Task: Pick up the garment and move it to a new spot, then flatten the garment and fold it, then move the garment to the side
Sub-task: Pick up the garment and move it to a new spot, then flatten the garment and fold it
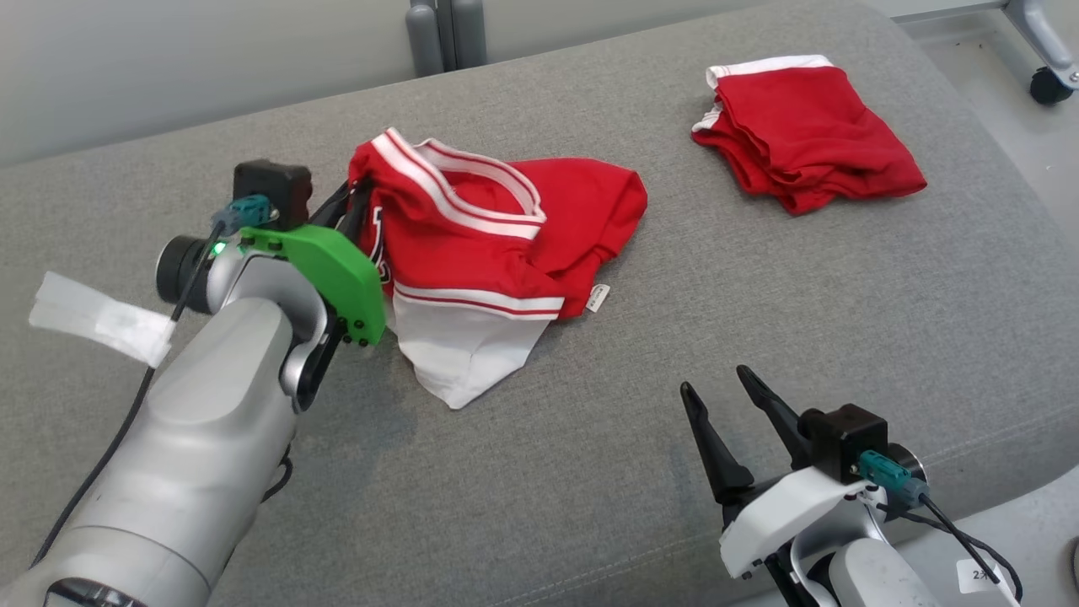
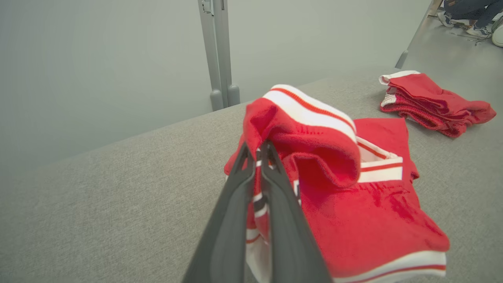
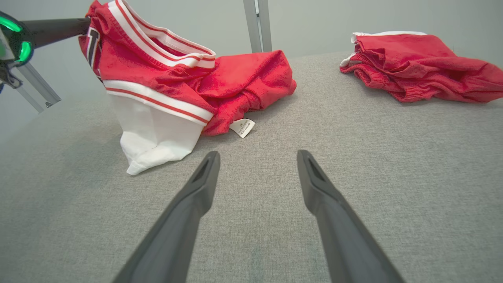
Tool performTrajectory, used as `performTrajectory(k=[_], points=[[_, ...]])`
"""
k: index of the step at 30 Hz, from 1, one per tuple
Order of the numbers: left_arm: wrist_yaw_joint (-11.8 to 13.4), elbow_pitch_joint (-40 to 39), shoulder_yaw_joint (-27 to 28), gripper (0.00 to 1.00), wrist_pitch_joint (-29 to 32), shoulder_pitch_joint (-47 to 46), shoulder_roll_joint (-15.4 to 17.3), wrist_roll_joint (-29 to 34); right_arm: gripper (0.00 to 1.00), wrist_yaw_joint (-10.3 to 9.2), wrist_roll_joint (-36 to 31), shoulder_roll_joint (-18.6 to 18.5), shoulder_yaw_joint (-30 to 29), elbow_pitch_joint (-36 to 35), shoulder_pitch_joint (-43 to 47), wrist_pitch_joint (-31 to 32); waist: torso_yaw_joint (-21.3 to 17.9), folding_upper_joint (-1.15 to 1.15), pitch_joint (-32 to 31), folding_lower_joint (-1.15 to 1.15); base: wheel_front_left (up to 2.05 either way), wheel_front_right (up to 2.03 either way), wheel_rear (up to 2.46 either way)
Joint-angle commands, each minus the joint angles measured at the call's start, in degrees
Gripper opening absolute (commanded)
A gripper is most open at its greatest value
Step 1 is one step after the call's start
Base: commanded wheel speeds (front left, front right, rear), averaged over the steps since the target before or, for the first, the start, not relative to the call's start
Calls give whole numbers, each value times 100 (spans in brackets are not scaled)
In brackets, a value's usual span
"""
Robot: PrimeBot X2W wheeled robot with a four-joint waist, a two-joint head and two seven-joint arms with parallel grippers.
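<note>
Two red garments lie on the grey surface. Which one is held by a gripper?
The red-and-white jersey nearer the robot: the left gripper is shut on its edge. The folded red garment lies apart, untouched.

Two red garments lie on one grey padded surface: a red-and-white jersey and a folded red garment. Two grippers show: left gripper, right gripper.

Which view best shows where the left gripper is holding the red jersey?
The left wrist view: close up, the left gripper has its fingers shut on a bunched edge of the red jersey. In the head view a green wrist cover partly hides the pinch; the right wrist view shows it small, at the top left.
</note>
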Motion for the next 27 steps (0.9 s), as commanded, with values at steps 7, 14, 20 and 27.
performTrajectory(k=[7,14,20,27], points=[[57,738,98,100,-46,455,213,-181,100,-7,-23,-4,-36,141,-43,-57,226,0,-10,0,0,0,0],[133,983,305,100,-371,609,304,-376,100,-7,-62,-4,-59,173,66,8,370,0,-296,0,0,0,0],[-18,747,205,100,-402,446,244,-297,100,-7,-81,-3,-74,162,229,86,400,0,-562,0,0,0,0],[-288,227,-36,100,112,345,-1,-379,100,-7,-94,-5,-78,88,351,127,187,0,-616,0,0,0,0]])
